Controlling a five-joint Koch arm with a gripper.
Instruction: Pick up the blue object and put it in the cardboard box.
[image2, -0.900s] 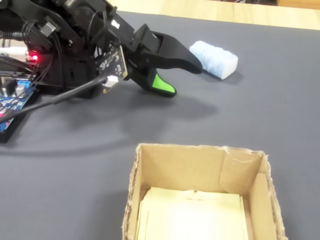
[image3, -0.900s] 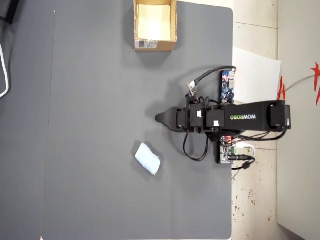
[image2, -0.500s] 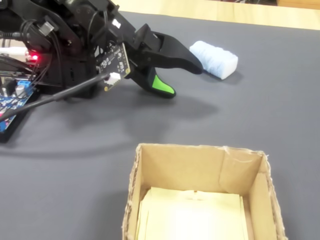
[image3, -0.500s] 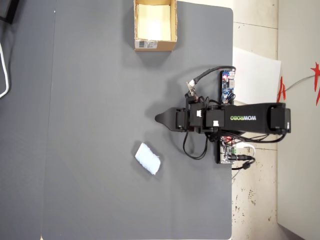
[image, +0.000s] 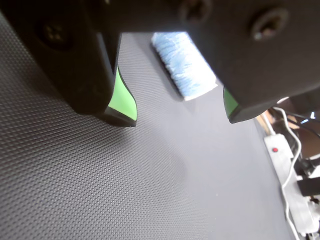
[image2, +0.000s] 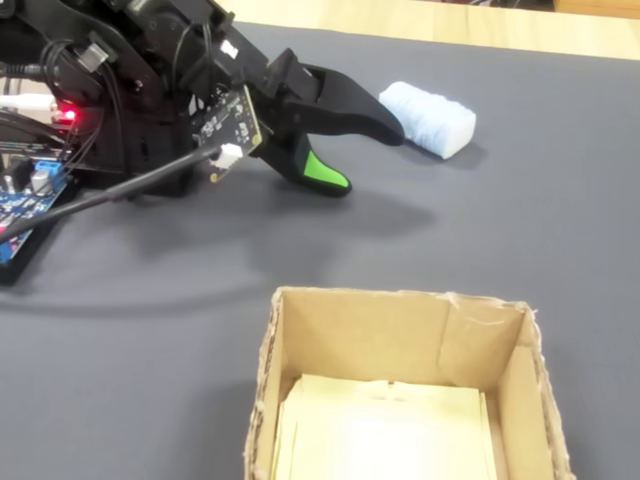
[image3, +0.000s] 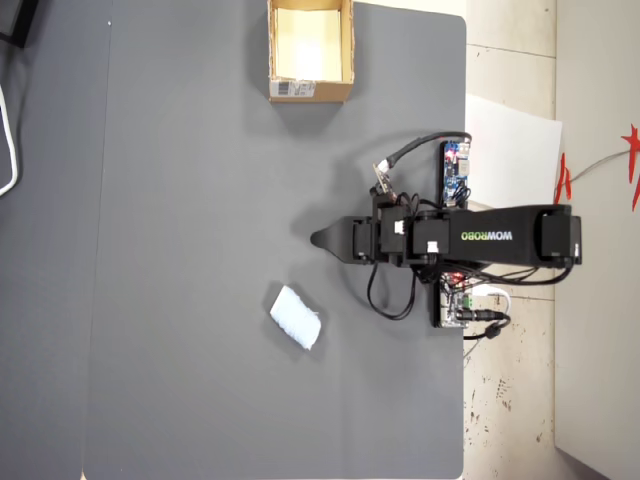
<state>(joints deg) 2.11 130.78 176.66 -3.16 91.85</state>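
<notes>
The blue object (image: 182, 62) is a pale blue spongy block lying flat on the dark mat, just beyond my gripper (image: 179, 114). The jaws with green pads stand wide apart, with nothing between them. In the fixed view the gripper (image2: 365, 158) hovers low over the mat, and the blue object (image2: 430, 117) lies just past its tips, apart from them. From overhead the gripper (image3: 318, 240) points left and the blue object (image3: 295, 317) lies below its tip. The cardboard box (image3: 311, 90) stands open at the top of the mat, far from the gripper; in the fixed view the box (image2: 400, 300) is in the foreground.
The arm's base and a blue circuit board (image3: 456, 172) sit at the mat's right edge in the overhead view, with cables around them. The board (image2: 20, 200) is at the left in the fixed view. A white power strip (image: 287, 170) lies off the mat.
</notes>
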